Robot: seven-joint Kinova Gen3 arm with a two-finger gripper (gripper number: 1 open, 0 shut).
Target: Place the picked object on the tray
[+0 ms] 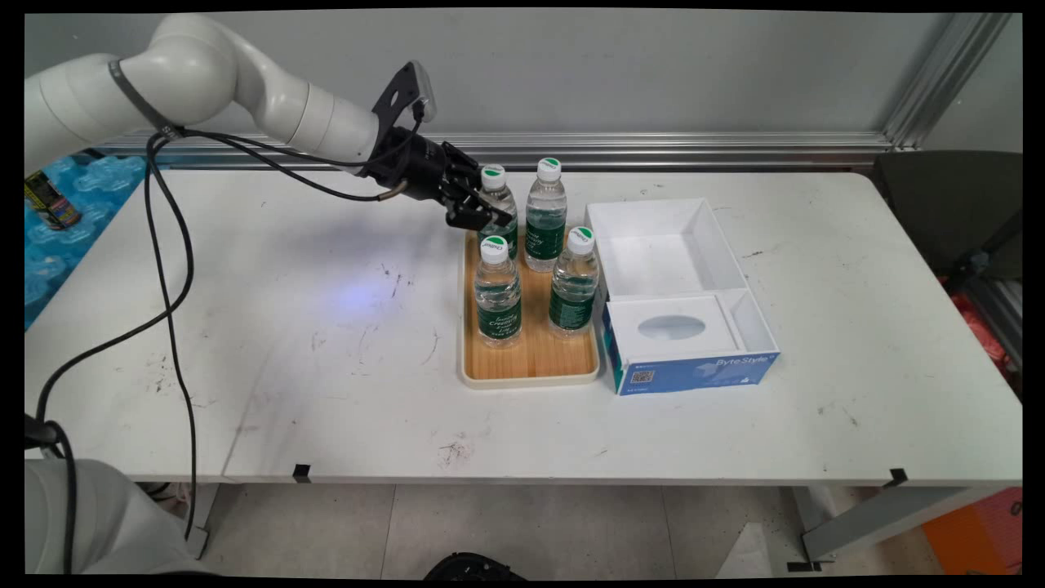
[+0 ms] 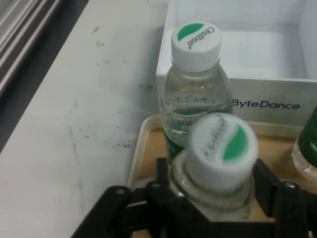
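A wooden tray holds several small water bottles with white and green caps. My gripper reaches in from the left and is shut on the back-left bottle just below its cap. In the hand view that bottle fills the space between the two fingers, which press on its shoulder from both sides. The back-right bottle stands just beyond it, also visible in the hand view. Two more bottles stand upright at the tray's front.
An open white and blue box sits against the tray's right side; its wall shows behind the bottles. Blue packaging with a can lies off the table's left end. A dark chair stands at the right.
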